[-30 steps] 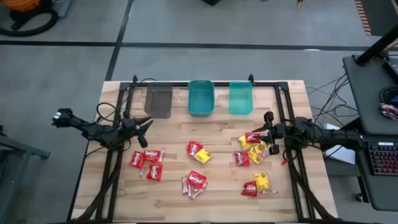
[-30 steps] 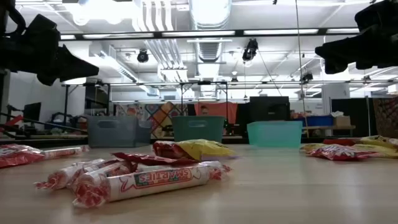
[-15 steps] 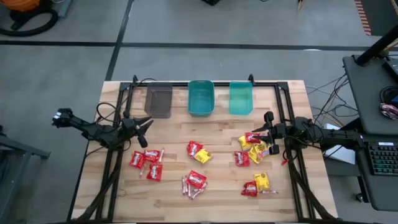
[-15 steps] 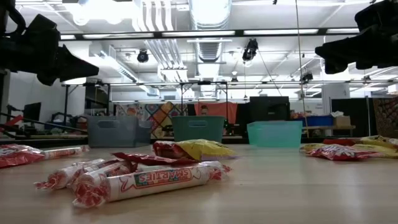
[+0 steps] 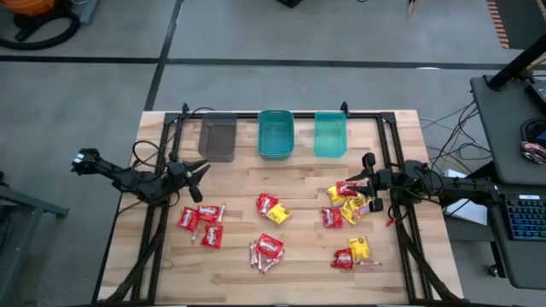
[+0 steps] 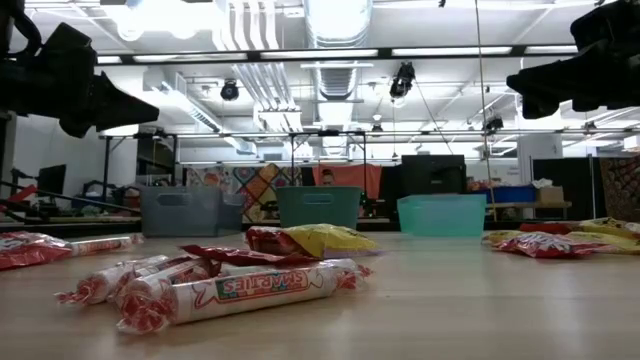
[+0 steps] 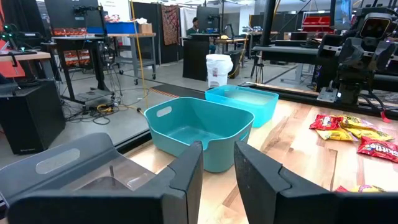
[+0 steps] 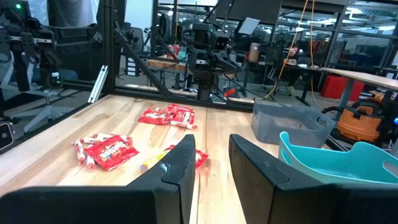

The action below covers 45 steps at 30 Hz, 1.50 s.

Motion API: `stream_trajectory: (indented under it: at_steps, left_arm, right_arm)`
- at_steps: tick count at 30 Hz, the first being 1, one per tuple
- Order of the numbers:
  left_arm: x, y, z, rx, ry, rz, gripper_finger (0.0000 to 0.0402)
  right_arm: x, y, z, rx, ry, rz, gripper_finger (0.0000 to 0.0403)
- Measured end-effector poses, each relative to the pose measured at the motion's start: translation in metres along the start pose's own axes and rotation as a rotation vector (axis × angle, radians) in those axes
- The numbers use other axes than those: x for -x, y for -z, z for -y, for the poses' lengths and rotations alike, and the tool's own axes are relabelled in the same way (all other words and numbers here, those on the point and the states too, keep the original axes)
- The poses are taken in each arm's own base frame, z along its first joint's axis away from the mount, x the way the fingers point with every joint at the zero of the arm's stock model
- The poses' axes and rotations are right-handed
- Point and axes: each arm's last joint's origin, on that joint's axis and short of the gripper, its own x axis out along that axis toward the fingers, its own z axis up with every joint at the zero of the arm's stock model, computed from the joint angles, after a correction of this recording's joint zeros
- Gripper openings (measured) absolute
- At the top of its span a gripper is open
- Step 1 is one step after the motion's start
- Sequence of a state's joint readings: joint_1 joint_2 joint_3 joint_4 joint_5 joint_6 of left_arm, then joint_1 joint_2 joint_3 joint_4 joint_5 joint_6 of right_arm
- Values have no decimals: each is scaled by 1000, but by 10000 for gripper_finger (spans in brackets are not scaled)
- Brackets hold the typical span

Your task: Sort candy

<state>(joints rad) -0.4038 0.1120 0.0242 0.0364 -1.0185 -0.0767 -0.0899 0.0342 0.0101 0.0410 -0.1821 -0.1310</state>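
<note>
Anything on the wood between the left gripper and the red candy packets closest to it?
Nothing visible. The left gripper hangs open above the table's left side, and the cluster of glossy red candy packets lies just in front of it on bare wooden tabletop. The grey rectangular bin sits behind, out of the way.

"SMARTIES" reads, right way up, on the wrapped candy roll (image 6: 240,290) lying nearest the low camera on the table.
</note>
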Motion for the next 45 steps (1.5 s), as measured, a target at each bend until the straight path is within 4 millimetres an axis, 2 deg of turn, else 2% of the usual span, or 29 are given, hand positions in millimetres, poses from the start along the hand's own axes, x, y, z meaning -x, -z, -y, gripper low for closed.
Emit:
stream_trajectory:
  at_steps: [17,22,23,24,27,29,32,36,38,41,45]
  left_arm:
    - [0,0,0,-1,0,0,76]
    - [0,0,0,-75,-1,0,76]
    - [0,0,0,-53,0,3,76]
    - [0,-2,0,41,6,16,76]
    - [0,-8,1,345,26,49,76]
    - [0,-8,1,397,55,43,76]
    - [1,-8,6,432,203,9,76]
    - [2,-19,13,530,429,37,76]
    - [2,-26,16,598,510,68,76]
    - [0,-26,26,594,609,45,76]
    - [-8,-20,37,638,549,-61,76]
  right_arm:
    - [0,0,0,0,0,-1,93]
    - [0,0,0,1,0,0,93]
    - [0,0,0,1,1,0,93]
    - [0,0,0,-12,1,0,93]
    - [0,0,2,-254,56,-2,92]
    - [0,0,6,-382,208,17,89]
    - [2,0,12,-499,418,72,82]
    - [4,-2,15,-706,529,165,80]
    - [4,-1,15,-747,531,174,83]
    - [4,-1,15,-745,533,174,88]
    - [4,-2,16,-751,533,178,91]
